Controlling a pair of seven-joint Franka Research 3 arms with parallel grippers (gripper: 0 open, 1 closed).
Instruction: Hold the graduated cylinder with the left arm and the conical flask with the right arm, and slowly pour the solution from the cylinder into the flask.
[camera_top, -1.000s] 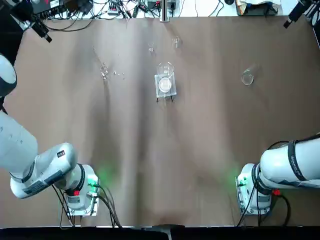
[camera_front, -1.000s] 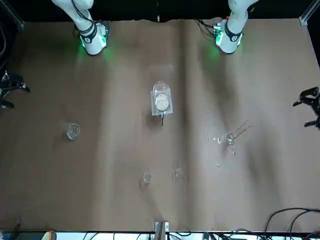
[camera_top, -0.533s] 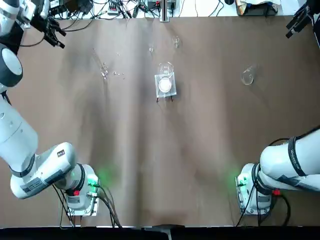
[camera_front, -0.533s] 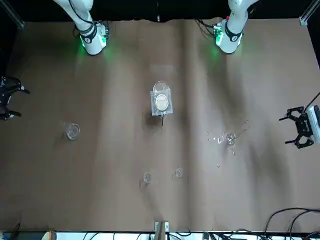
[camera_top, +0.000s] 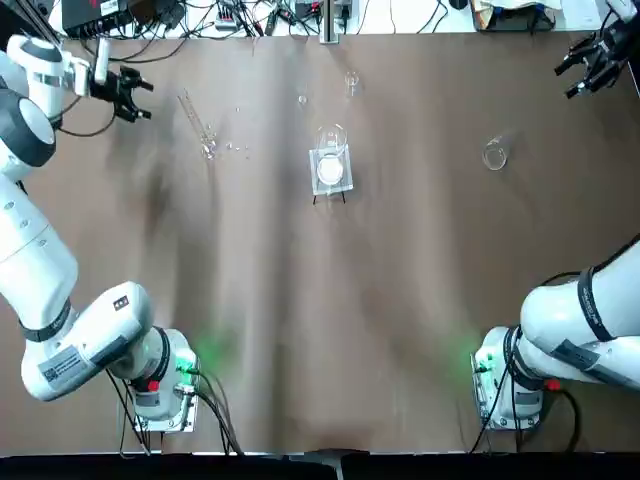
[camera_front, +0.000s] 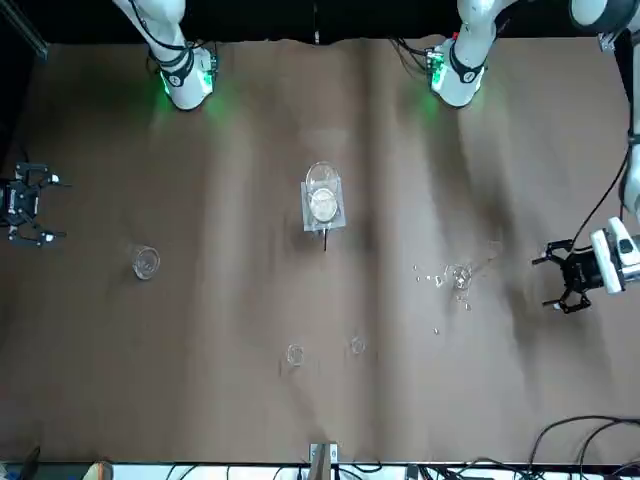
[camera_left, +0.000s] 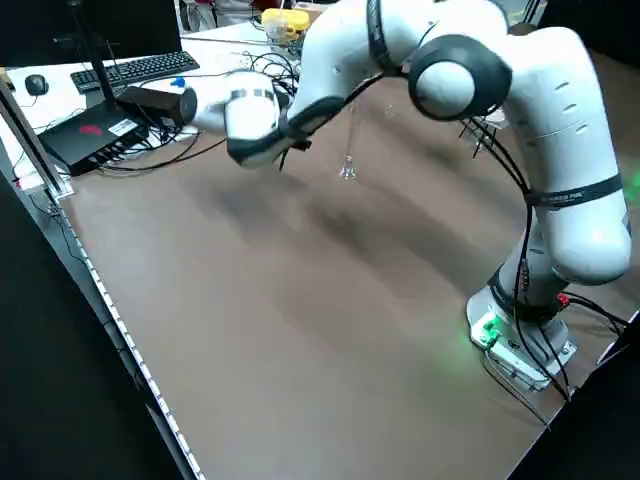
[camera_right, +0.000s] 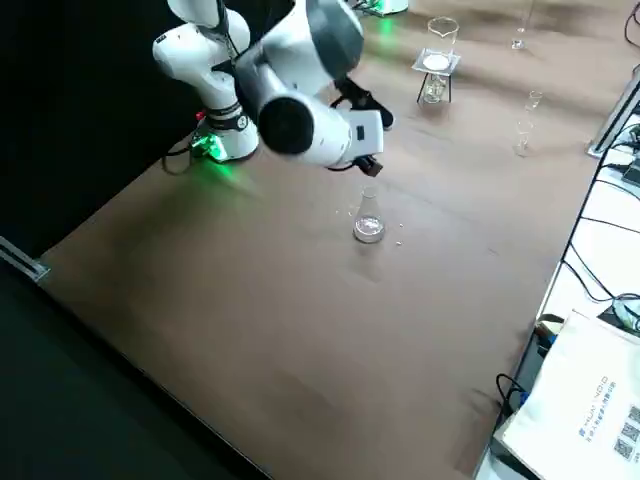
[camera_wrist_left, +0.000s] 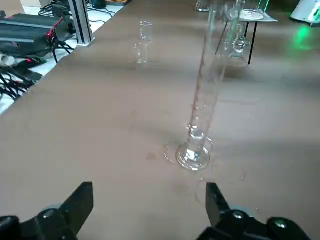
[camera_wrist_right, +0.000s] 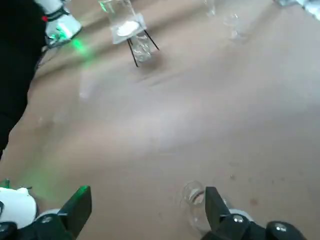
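A brown table surface (camera_top: 400, 300) lies under both arms, with a white desk (camera_left: 215, 55) carrying cables and a keyboard (camera_left: 140, 70) along its far edge.

The left gripper (camera_wrist_left: 150, 185) is over the far left part of the table, its two fingers spread wide with nothing between them. Nearest to it, just ahead of the fingertips on the side toward the table's middle and apart from them, the graduated cylinder (camera_wrist_left: 197, 135) stands upright on its flared foot. Small clear droplets or bits (camera_front: 438, 281) are scattered near that foot.

The right gripper (camera_wrist_right: 148, 190) is at the table's far right corner, fingers also well parted and holding nothing. The conical flask (camera_right: 368, 225) stands upright on the table, inward from this gripper and closer to the robot's bases. In the right wrist view one finger partly covers it, yet from above the two are apart.

Farther from either gripper, between them, a clear beaker (camera_right: 443, 35) with a white disc (camera_right: 436, 62) rests on a black-legged stand (camera_right: 450, 88), a round glass vessel (camera_right: 434, 90) beneath. Two small glass pieces (camera_top: 352, 84) (camera_top: 302, 99) stand beyond that stand, toward the far edge.
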